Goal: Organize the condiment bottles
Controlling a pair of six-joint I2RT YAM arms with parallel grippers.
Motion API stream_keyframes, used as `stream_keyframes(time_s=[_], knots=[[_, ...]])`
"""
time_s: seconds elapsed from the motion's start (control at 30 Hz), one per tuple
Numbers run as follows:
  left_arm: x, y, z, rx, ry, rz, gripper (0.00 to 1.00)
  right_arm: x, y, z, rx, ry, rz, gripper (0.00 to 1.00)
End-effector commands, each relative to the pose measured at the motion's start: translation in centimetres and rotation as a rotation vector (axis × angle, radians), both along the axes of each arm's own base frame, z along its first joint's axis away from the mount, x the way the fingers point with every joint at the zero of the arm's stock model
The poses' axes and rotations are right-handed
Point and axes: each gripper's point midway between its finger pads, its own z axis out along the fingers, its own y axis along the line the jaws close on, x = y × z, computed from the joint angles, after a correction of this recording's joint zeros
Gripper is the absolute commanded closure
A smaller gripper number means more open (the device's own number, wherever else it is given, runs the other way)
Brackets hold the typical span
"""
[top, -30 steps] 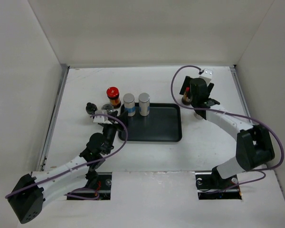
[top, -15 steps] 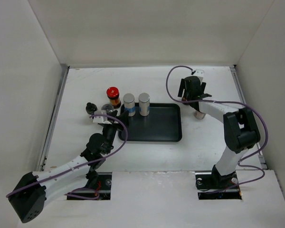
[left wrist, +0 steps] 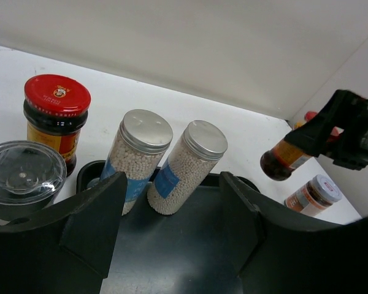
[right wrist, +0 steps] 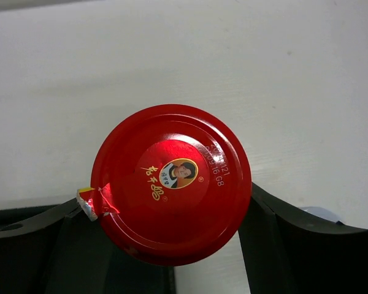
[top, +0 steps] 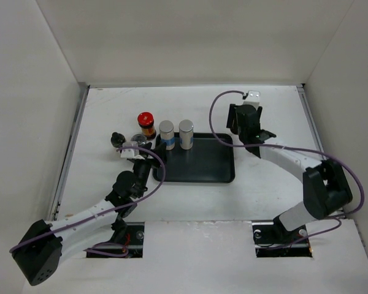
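Right wrist: your right end effector (right wrist: pixel 172 240) clamps the red-lidded jar (right wrist: pixel 172 184) above the surface (right wrist: pixel 172 49), off the tray's (top: pixel 202 168) far corner | left end effector (left wrist: pixel 172 239) apart, facing two silver-capped cylinders (left wrist: pixel 141 160) (left wrist: pixel 187 166) | jar's body hidden from above.

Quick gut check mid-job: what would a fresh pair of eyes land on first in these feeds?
First, the red-lidded jar clamped in the right pincer, tilted in the air near the far right corner of the black tray, with its lid filling the right wrist view. Next, the two silver-capped cylinders standing side by side in the tray's far left corner, with a second red-lidded jar on the table just left of them.
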Motion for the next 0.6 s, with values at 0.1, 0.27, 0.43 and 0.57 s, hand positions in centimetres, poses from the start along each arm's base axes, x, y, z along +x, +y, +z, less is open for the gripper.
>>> stream_keyframes(time_s=[0.1, 0.27, 0.43, 0.57], knots=[[0.1, 0.3, 1.2, -0.052, -0.039, 0.006, 0.40, -2.5, 8.4, 7.3, 0.181, -0.243, 0.199, 0.37], [0.1, 0.2, 1.1, -0.056, -0.034, 0.001, 0.40, -3.2, 12.6, 5.8, 0.209, -0.224, 0.286, 0.37], [0.0, 0.4, 1.1, -0.062, -0.038, 0.005, 0.40, -2.7, 15.8, 3.9, 0.204, -0.192, 0.339, 0.36], [0.1, 0.3, 0.9, -0.058, -0.032, 0.002, 0.40, -2.2, 16.7, 2.3, 0.203, -0.181, 0.338, 0.35]])
